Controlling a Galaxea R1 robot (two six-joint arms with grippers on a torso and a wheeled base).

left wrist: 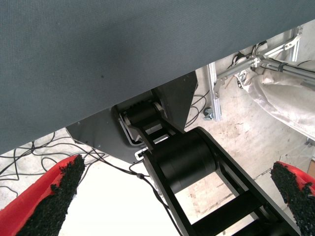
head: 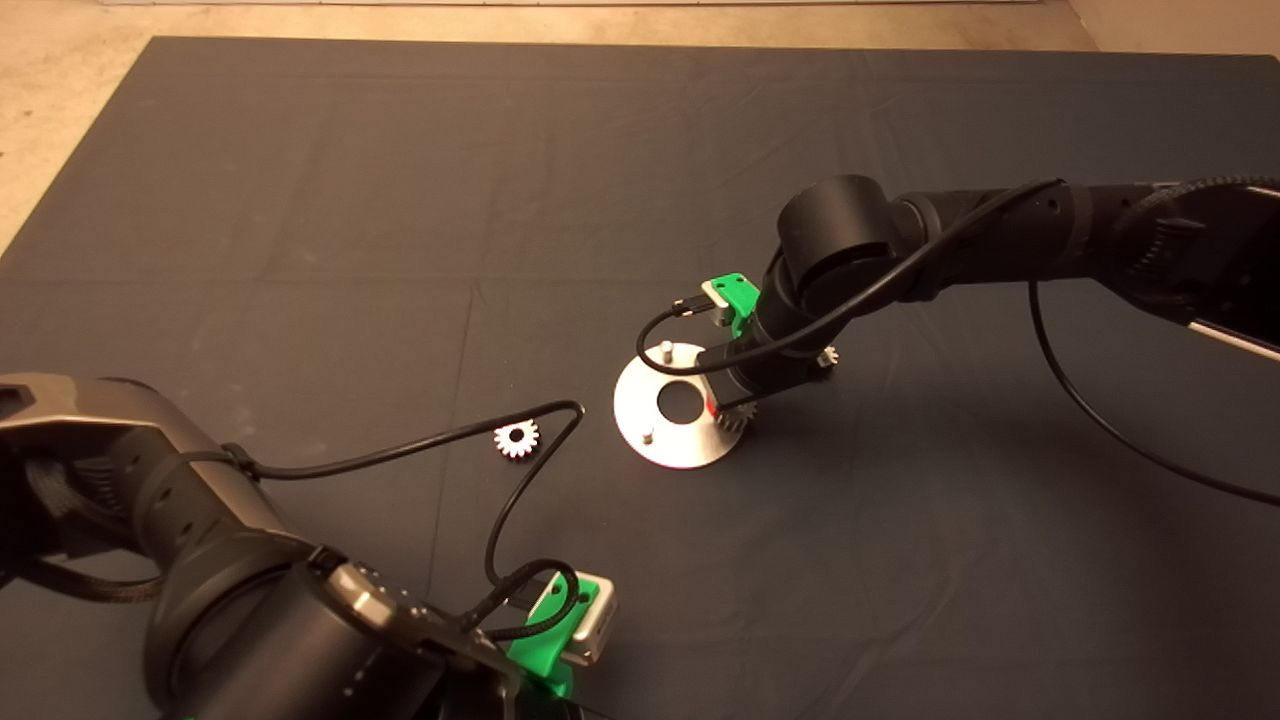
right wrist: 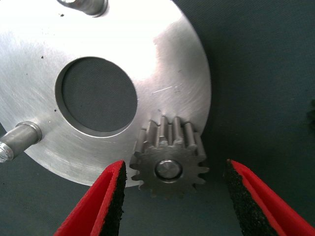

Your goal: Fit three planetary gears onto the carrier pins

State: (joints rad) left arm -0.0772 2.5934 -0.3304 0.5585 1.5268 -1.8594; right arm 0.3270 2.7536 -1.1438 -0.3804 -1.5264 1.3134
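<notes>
Seating the first planetary gear (right wrist: 169, 164) on a carrier pin (right wrist: 168, 169), right end effector (right wrist: 172, 196) open around it.

The gear sits on its pin at the disc (right wrist: 182, 83) edge, pin tip showing through the bore; the red fingers (right wrist: 106, 201) stand clear on both sides, seemingly for release. Two pins (head: 664, 350) remain bare. One spare gear (head: 517, 438) lies on the mat (head: 300, 200) left of the disc, another (head: 827, 356) behind the right arm. The left end effector (head: 560, 640) waits open at the worktop's near edge.
</notes>
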